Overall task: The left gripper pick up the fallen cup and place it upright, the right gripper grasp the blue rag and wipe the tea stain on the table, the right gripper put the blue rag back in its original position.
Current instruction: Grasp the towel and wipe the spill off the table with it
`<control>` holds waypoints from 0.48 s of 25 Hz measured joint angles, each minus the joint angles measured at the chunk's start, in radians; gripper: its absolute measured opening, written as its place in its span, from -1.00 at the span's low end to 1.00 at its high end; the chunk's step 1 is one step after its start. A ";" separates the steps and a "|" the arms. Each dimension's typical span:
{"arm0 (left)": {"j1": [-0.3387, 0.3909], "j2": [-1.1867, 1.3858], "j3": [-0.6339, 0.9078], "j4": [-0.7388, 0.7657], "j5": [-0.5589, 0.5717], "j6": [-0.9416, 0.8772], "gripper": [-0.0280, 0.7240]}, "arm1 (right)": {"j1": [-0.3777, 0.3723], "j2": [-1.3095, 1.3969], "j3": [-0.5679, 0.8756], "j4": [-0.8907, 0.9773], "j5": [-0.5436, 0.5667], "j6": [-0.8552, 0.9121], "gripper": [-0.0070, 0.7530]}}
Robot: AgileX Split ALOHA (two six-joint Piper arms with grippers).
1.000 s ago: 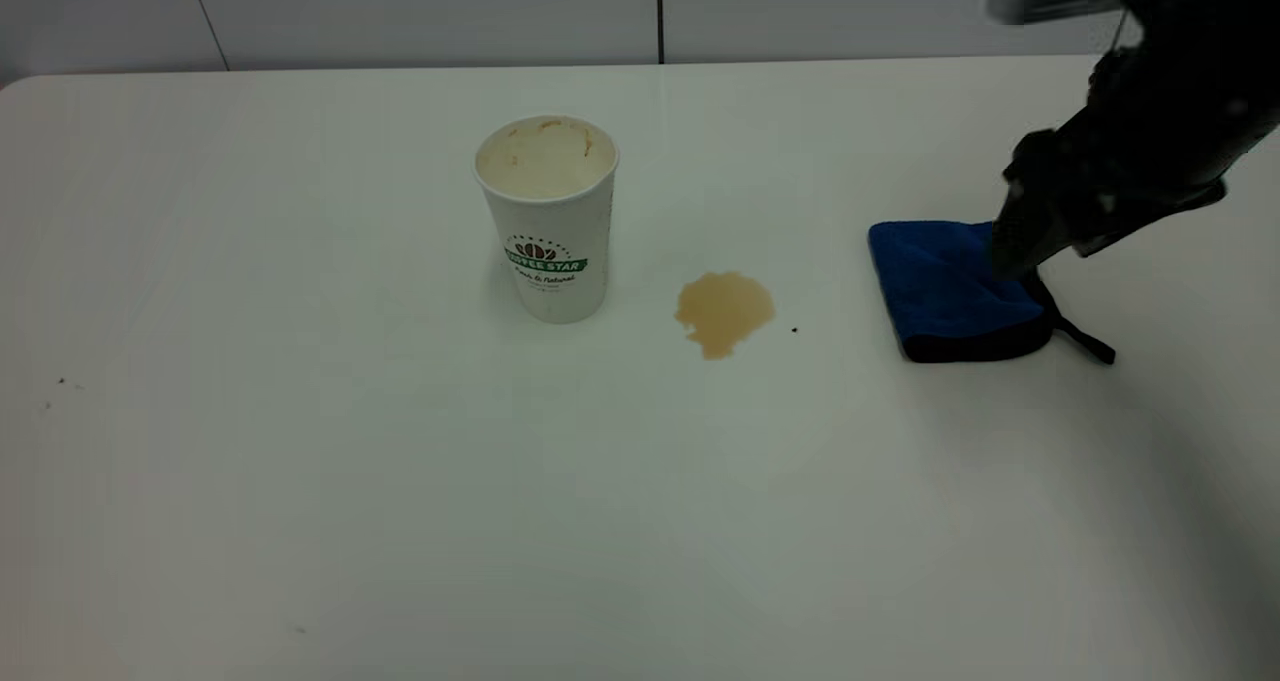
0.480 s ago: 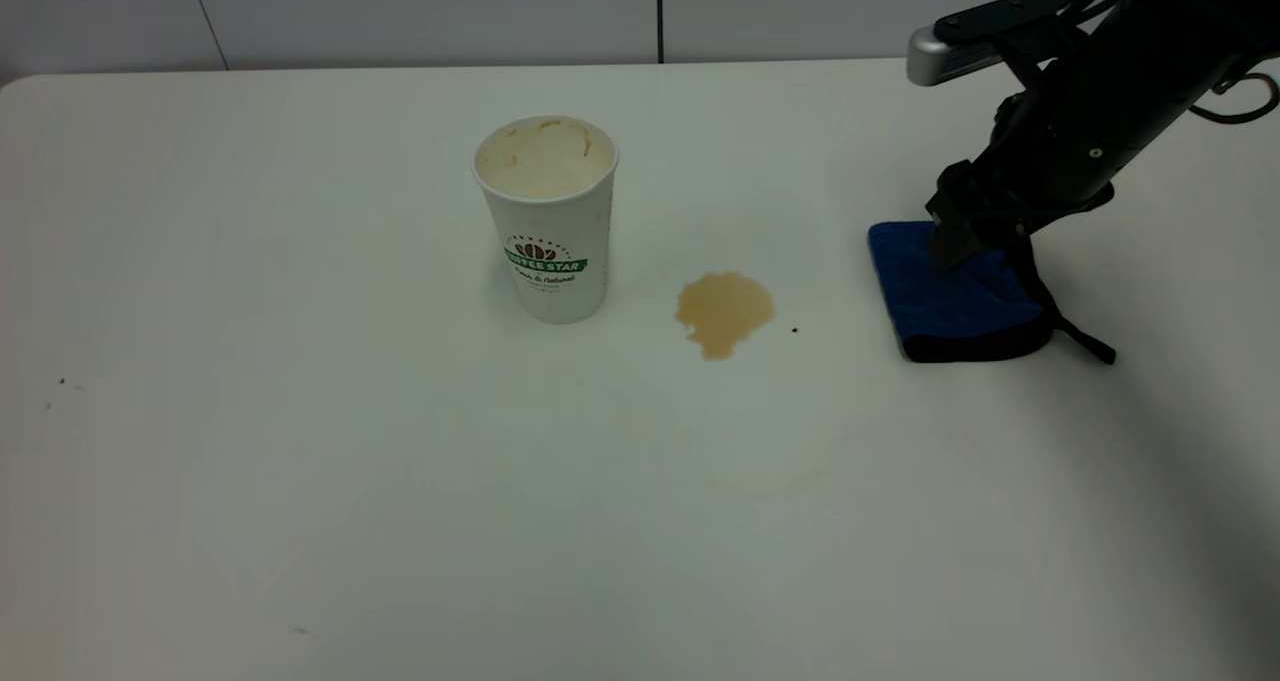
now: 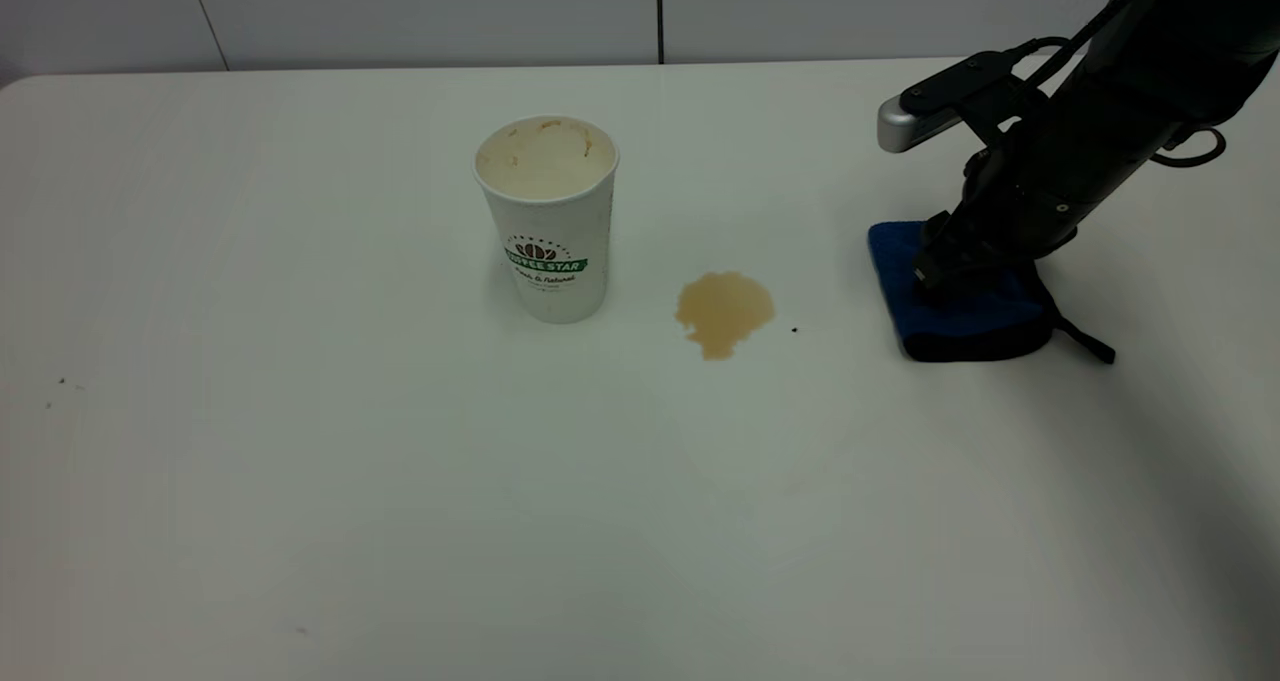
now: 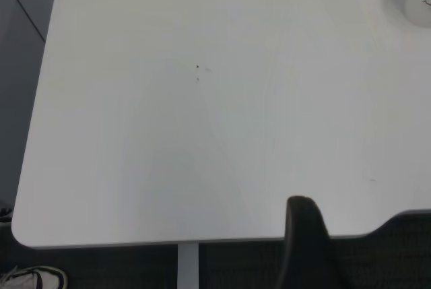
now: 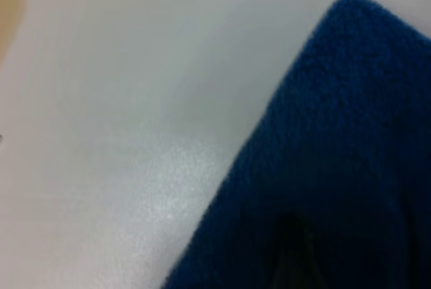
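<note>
Now the right pincer [image 3: 935,269] has dropped lower and further left than a moment ago, pressing onto the blue rag's [image 3: 965,311] top, though whether it's open or closed can't be made out. Rag stays flat at the bench's [image 3: 300,461] right, long axis running toward the camera, black loop trailing right; tea stain [image 3: 722,311] unwiped beside the upright cup [image 3: 548,219].

The right hand [image 3: 935,271] sits low over the blue rag [image 3: 965,316], and its black body hides its fingers and part of the rag's top, but they are touching the rag. The right wrist view shows the rag [image 5: 337,168] blurred and cut off at the edge. In the left wrist view only a sliver of the cup [image 4: 421,3] shows at the corner, and the left hand [image 4: 306,242] is mostly cut off.
</note>
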 joint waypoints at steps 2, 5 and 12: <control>0.000 0.000 0.000 0.000 0.000 0.000 0.34 | 0.004 0.005 -0.006 0.000 -0.001 0.000 -0.04; 0.000 0.000 0.000 0.000 0.000 0.000 0.34 | 0.020 0.008 -0.007 0.000 -0.011 -0.001 -0.68; 0.000 0.000 0.000 0.000 0.000 0.000 0.34 | 0.111 0.028 -0.050 -0.007 -0.080 -0.003 -0.84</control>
